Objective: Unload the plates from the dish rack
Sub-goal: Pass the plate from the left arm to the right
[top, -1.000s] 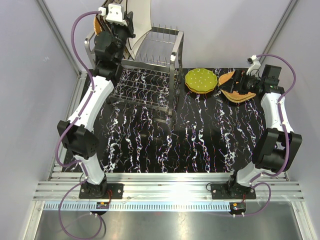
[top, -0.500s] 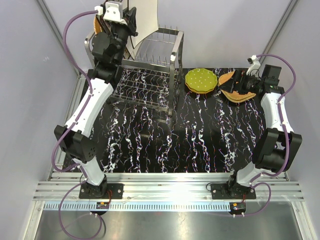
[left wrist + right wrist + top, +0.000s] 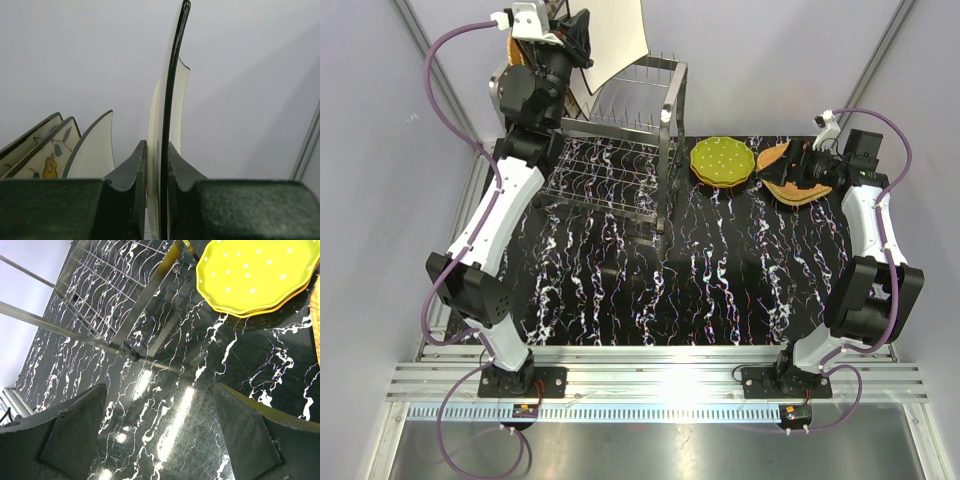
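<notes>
Left gripper (image 3: 156, 165) pinches a cream plate (image 3: 175, 75).
Above the rack (image 3: 638, 118) at 11 o'clock; right gripper (image 3: 160, 430) jaws spread wide at 2 o'clock.

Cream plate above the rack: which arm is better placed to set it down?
Left: left fingers clamp the cream plate above the dish rack. The right fingers stand open, empty, near the green plates.

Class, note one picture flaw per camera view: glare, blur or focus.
Top external: glare whitens the aluminium rail at the near edge. Left wrist: the left gripper, shut on the cream plate, looms dark and soft. Right wrist: light streaks glare on the glossy table; the green plate is sharp.
</notes>
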Controlling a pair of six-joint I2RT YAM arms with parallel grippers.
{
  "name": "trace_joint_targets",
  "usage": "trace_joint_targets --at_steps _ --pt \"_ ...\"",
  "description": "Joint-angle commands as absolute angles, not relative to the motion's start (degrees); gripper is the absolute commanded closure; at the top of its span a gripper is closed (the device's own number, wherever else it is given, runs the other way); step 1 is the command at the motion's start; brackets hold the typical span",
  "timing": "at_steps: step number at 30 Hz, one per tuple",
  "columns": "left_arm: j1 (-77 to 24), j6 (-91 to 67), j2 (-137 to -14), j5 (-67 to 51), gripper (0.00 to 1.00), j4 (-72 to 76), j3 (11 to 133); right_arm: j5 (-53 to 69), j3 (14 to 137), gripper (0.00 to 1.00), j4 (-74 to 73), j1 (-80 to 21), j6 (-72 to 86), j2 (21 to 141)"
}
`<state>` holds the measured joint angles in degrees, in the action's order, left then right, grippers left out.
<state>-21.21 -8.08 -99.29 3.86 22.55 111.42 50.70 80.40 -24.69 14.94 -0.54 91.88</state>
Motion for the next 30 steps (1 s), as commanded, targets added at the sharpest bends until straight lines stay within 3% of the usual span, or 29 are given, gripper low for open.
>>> trace_joint_targets --at_steps 1,15,23,30 --pt "-21.09 -14.67 -91.93 6.24 1.00 38.41 117.16 52.91 81.82 0.04 -23.38 14.94 -0.35 88.68" --pt "-21.18 -31.97 -87.02 3.08 1.00 32.35 115.32 62.39 87.71 0.04 -25.57 13.54 -0.35 87.45" --pt "-21.18 -41.04 -79.90 -1.58 1.00 29.09 106.27 69.87 92.37 0.00 -26.19 11.78 2.10 85.26" --pt "-21.18 -49.73 -71.73 -7.81 1.00 29.09 94.24 77.94 91.76 0.00 -10.08 11.43 19.66 83.94"
